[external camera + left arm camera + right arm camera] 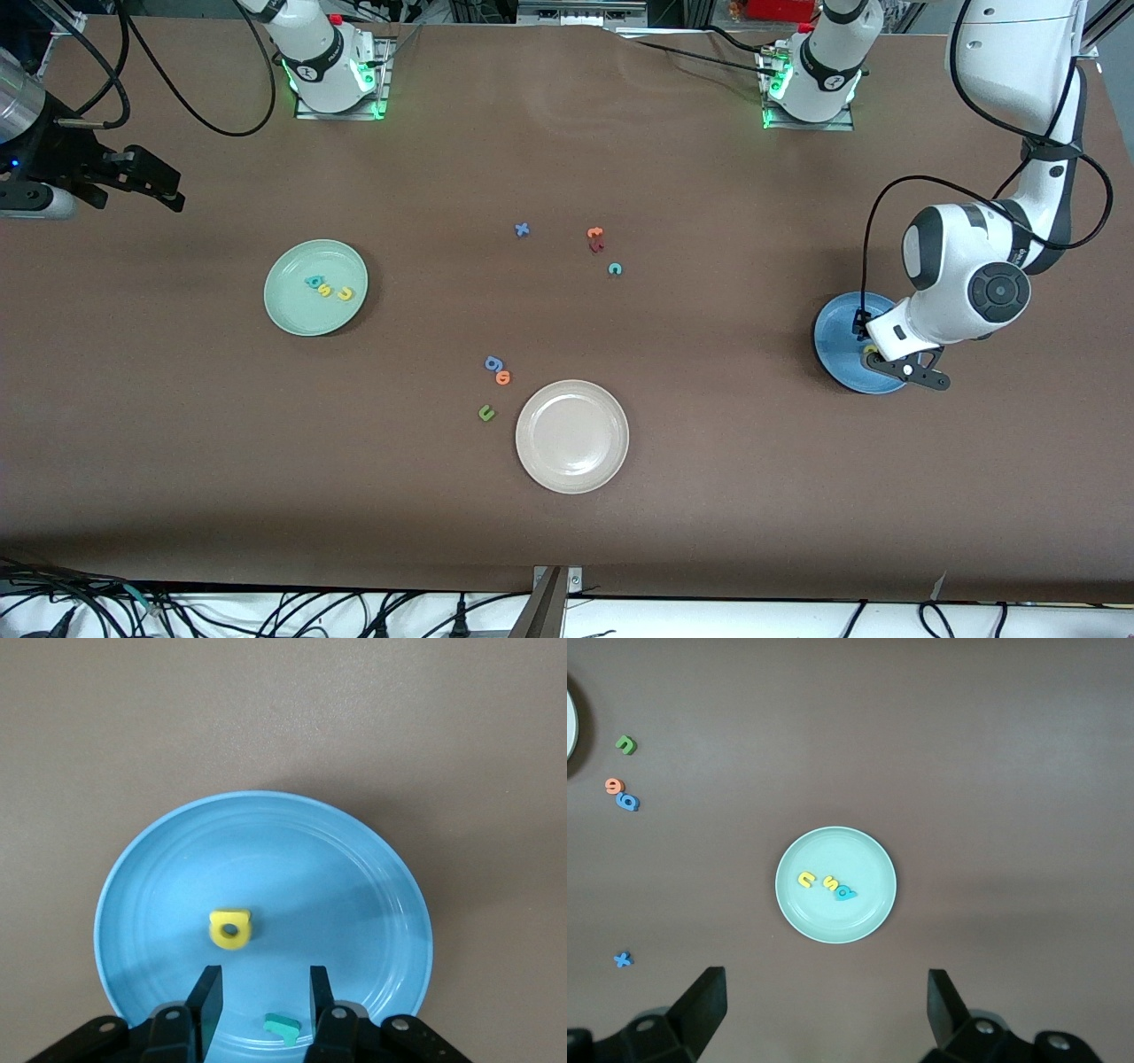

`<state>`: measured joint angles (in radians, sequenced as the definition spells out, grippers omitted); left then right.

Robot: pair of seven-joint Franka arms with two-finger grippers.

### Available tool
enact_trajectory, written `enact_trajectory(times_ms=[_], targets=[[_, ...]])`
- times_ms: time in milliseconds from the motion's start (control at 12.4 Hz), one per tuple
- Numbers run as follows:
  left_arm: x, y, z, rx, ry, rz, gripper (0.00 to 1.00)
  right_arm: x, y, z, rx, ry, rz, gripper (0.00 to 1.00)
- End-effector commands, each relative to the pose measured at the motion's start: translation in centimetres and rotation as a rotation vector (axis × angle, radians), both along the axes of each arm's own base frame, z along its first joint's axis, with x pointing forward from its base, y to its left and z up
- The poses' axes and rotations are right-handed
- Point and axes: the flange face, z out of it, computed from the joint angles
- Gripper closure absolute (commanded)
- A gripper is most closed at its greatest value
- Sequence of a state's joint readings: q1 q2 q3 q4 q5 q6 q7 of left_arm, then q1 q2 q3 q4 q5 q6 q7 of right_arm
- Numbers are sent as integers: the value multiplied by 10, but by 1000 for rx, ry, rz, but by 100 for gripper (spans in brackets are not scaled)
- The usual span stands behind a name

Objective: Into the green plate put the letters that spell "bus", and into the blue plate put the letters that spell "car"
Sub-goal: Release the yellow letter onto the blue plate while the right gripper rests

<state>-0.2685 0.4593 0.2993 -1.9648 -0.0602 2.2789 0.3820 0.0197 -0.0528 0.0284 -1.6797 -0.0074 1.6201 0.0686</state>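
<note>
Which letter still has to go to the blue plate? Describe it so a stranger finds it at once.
Start at the blue plate under the left claw, then look toward the table's middle, to three small letters lying close together. The teal c is the one nearest the front camera there; the orange letter and the dark red letter touch each other, while it lies alone.
</note>
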Motion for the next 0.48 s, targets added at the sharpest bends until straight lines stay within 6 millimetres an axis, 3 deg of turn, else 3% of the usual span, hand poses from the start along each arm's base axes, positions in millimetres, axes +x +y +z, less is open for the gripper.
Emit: enact_trajectory(times_ms=[0,161,323,403], targets=[[2,-14,15,-33,-17,-20,43,2,-6,-3,-3,-11,12,0],[-1,-54,24,-50,-9,-42,29,3,-22,-7,5,-10,-10,0],[-10,-102,26,-60,17,42,25,3,-23,-7,3,-3,-7,0],[-19,-135,25,-59,43,75,22,3,-21,-6,3,-3,-1,0]])
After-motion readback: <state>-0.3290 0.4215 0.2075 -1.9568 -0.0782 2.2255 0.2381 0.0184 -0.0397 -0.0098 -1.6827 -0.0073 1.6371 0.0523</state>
